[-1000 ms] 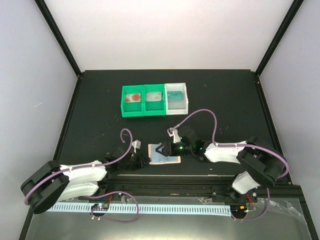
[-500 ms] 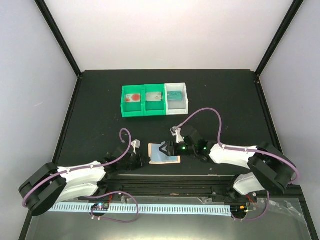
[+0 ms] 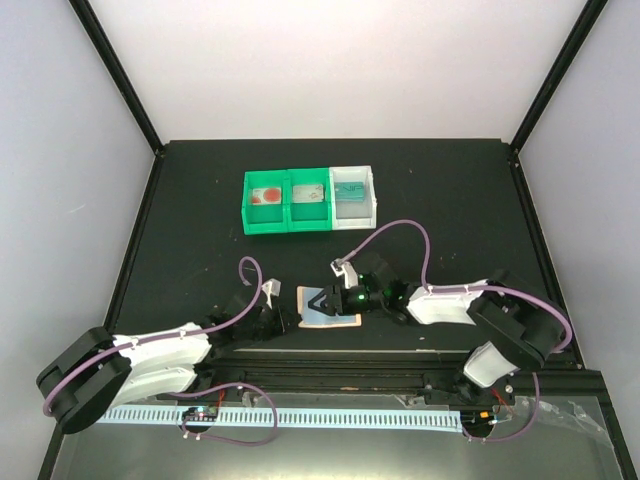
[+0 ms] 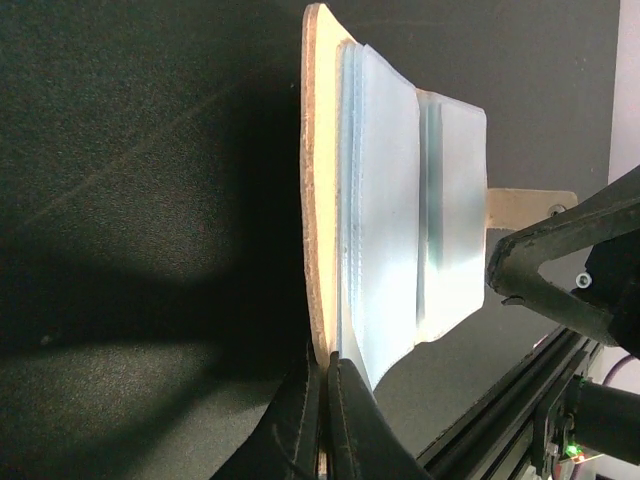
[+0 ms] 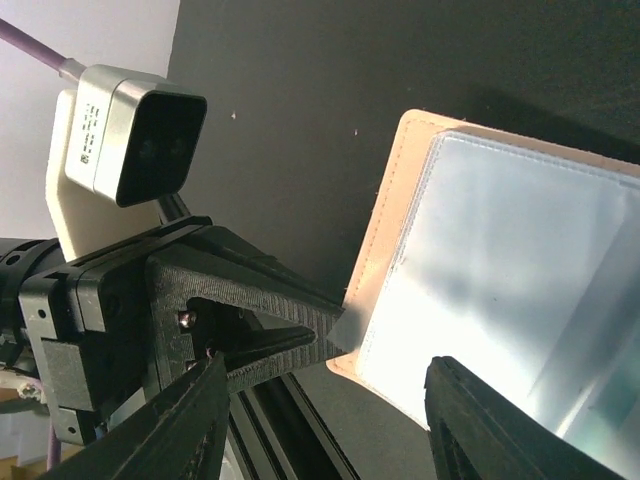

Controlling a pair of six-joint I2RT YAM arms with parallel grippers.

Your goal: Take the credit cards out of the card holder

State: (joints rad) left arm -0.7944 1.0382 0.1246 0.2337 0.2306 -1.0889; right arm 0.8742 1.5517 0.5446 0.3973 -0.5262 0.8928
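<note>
- Okay, your card holder (image 3: pixel 342 316) lies open on the black counter (image 3: pixel 200 220), near the front edge, between your two arms.
- Your left tool (image 4: pixel 323 372) is clamped tight on the holder's tan cover. The left wrist view shows both fingers pressed together with the leather edge pinched between them.
- Same view: a stack of clear, pale-blue sleeves (image 4: pixel 400 200) sits on that cover. The snap tab (image 4: pixel 530 205) pokes out on the far side.
- Your right tool (image 3: pixel 322 299) hangs over the holder's left half with its fingers spread wide and no grip on anything. The right wrist view has one fingertip on each side of the frame, with the sleeves mostly off to the right.
- Whether those fingertips touch the plastic, I can't tell from here.
- Glare washes across the sleeves, so I can't say whether a card sits inside them.
- Up at the back of the counter, the white-and-red card (image 3: pixel 266 195) lies in the left compartment of the green bin (image 3: pixel 287 225).
- Next door, the grey card (image 3: pixel 309 194) lies in that bin's right compartment.
- Just beside it on the right, the teal card (image 3: pixel 351 190) lies in the white bin (image 3: pixel 378 200).
- Both bins stand well apart from the holder and from both tools.
</note>
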